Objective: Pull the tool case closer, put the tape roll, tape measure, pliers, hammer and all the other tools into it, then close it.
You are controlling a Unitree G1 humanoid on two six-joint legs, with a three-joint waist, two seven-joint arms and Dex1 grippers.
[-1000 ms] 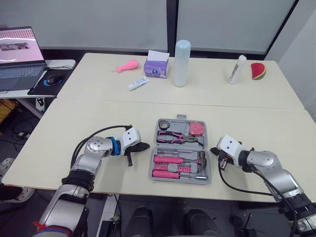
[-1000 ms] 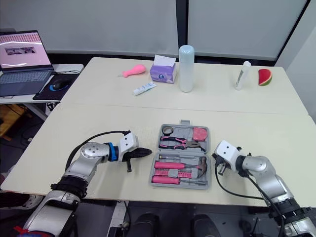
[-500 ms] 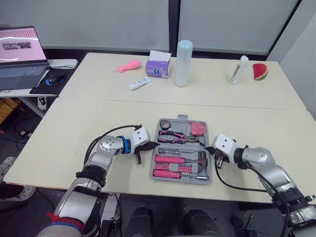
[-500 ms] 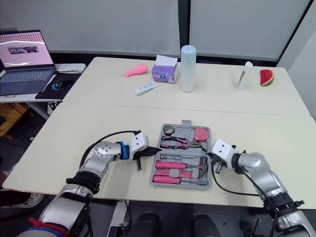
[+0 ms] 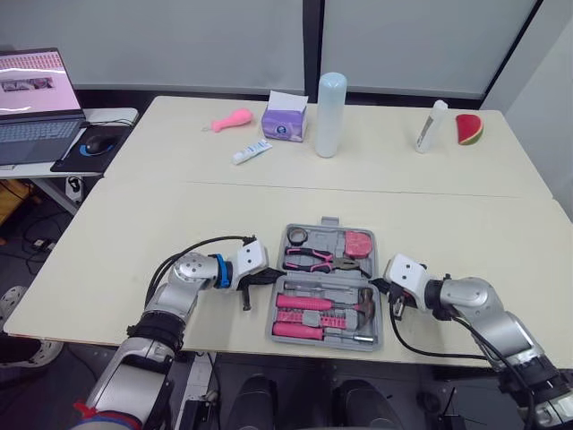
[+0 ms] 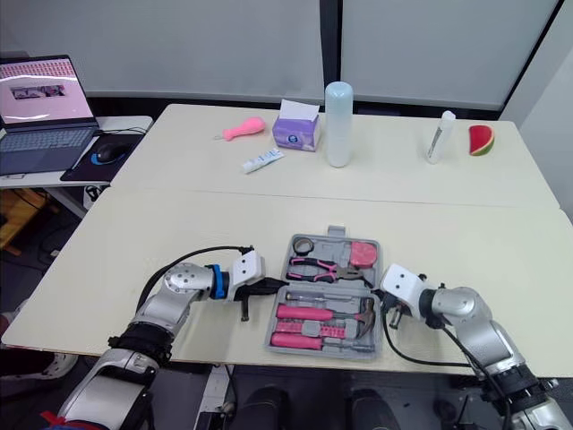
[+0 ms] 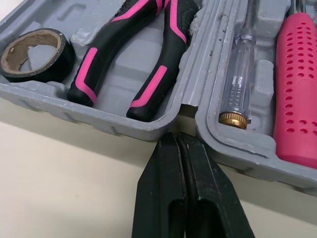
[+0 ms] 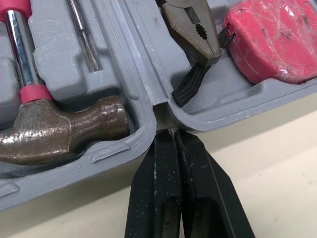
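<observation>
The grey tool case [image 5: 326, 275] lies open at the table's near middle. Its far half holds the black tape roll [image 7: 33, 54], the pink-and-black pliers [image 7: 143, 54] and the pink tape measure [image 8: 275, 37]. Its near half holds the hammer [image 8: 54, 126], a clear tester screwdriver [image 7: 242, 74] and a pink-handled screwdriver [image 7: 297, 89]. My left gripper [image 5: 269, 276] is shut, its tips at the hinge notch on the case's left side. My right gripper [image 5: 376, 285] is shut too, its tips pressed into the hinge notch on the right side.
Along the far side stand a tissue box [image 5: 285, 121], a tall white bottle [image 5: 329, 101], a small white bottle [image 5: 431, 126], a watermelon slice toy [image 5: 468, 129], a pink balloon [image 5: 231, 119] and a tube [image 5: 251, 151]. A laptop [image 5: 31, 103] sits far left. The case lies close to the table's front edge.
Both grippers moved inward from the bare table to the case's two sides and now touch its hinge ends. The case has slid slightly toward the near edge.
</observation>
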